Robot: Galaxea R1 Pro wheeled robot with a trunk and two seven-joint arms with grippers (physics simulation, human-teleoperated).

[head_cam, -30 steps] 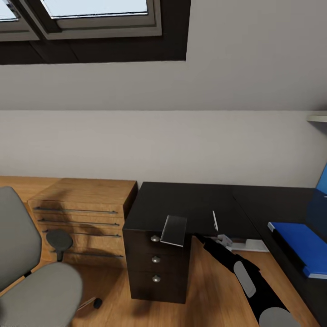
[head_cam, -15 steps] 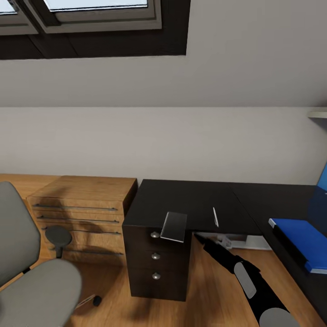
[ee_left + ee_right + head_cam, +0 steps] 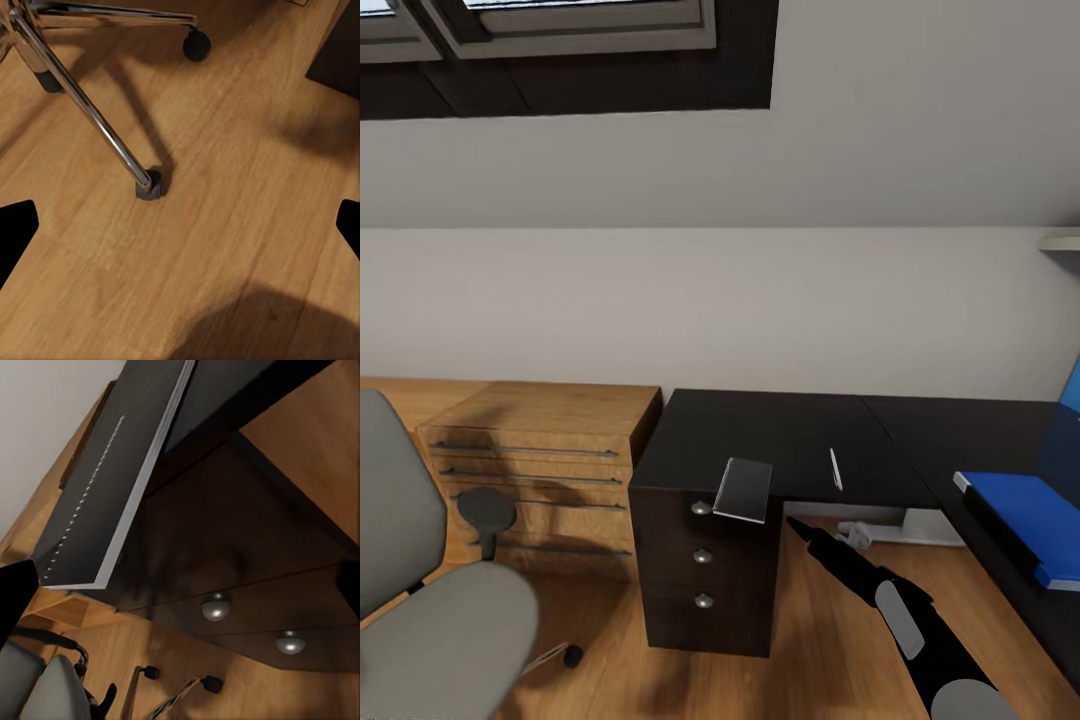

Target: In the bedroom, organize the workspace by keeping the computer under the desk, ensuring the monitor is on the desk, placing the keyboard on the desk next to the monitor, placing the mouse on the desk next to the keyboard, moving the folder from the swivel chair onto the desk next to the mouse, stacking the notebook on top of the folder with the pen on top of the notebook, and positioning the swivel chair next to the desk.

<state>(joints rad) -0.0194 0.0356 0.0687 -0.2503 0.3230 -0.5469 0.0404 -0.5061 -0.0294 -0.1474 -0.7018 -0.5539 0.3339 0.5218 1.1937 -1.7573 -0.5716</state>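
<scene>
The black desk (image 3: 780, 440) stands against the wall. The notebook (image 3: 742, 490) lies tilted over its front edge above the drawers; its grey edge and wire spiral (image 3: 112, 487) show close up. The pen (image 3: 836, 469) lies on the desk to the right of it. Further right, the blue folder (image 3: 1020, 520) rests on the desk. My right gripper (image 3: 798, 526) (image 3: 180, 585) hangs open just below the desk edge, right of the notebook, holding nothing. At the left stands the grey swivel chair (image 3: 430, 610). Over its chrome base (image 3: 82, 97), my left gripper (image 3: 180, 225) is open.
A light wooden dresser (image 3: 545, 455) stands left of the desk's drawer unit (image 3: 705, 570). A pale box (image 3: 920, 525) lies on the floor under the desk; I cannot tell whether it is the computer. A blue panel (image 3: 1072, 390) is at the far right.
The head view has drifted slightly downward, so everything sits a little higher in the picture. Nothing among the things has visibly moved, but my right arm has sunk a little relative to the desk edge.
</scene>
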